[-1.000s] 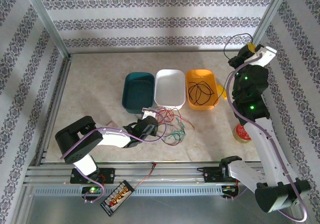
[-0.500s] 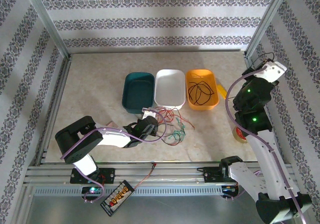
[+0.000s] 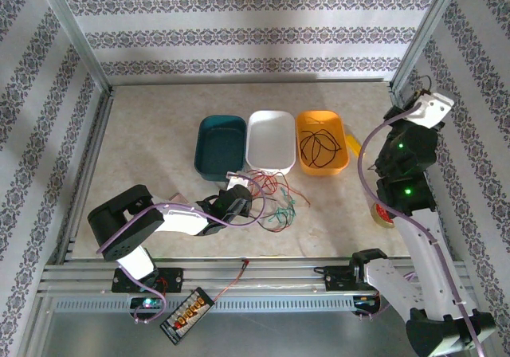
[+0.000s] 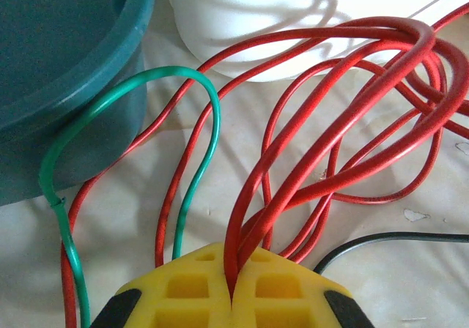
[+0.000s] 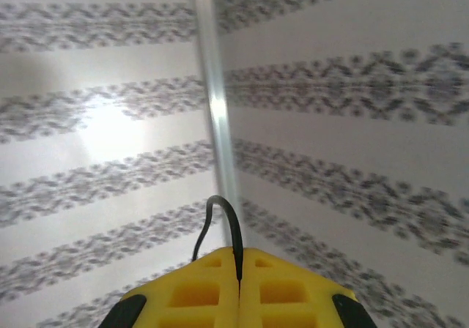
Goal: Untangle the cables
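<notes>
At the near edge, the aluminium rail (image 3: 279, 293) carries both arm bases, with a small circuit board (image 3: 189, 315) just in front of it. Beyond it, the left gripper (image 4: 232, 299) lies low over the tabletop (image 3: 151, 134), its yellow fingers (image 4: 212, 299) pressed together on a red cable (image 4: 233, 244) — a green cable (image 4: 168, 70) loops beside it. The tangle of cables (image 3: 275, 198) sits close against the teal tub (image 3: 220, 142) and white tub (image 3: 271, 140). The orange tub (image 3: 321, 142) holds black coils (image 3: 319, 148). We see bare table left of the tubs and behind them, up to the back wall. A tape roll (image 3: 382, 213) sits beside the right arm. Far right, the right gripper (image 5: 239, 277) is raised by the corner post (image 5: 212, 86), clamped on a thin black cable (image 5: 236, 233).
</notes>
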Robot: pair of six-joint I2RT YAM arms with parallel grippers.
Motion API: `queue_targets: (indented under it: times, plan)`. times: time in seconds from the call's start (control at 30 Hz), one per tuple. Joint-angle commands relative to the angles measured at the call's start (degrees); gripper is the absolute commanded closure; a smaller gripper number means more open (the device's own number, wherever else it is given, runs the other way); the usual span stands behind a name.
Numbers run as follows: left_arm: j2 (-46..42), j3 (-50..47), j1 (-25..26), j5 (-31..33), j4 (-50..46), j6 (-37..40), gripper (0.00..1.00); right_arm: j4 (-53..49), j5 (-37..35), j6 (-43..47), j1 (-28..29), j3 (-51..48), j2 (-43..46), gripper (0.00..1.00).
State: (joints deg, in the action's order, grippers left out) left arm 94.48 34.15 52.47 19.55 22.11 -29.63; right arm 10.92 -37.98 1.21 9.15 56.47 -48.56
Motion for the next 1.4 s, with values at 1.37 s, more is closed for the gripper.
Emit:
queue_targets:
  times: [1.37]
  plan:
    - [-1.27, -0.76, -0.26, 0.62, -2.11, 0.95, 1.00, -11.48, 30.14, -31.71, 1.80, -3.02, -39.49, 1.00]
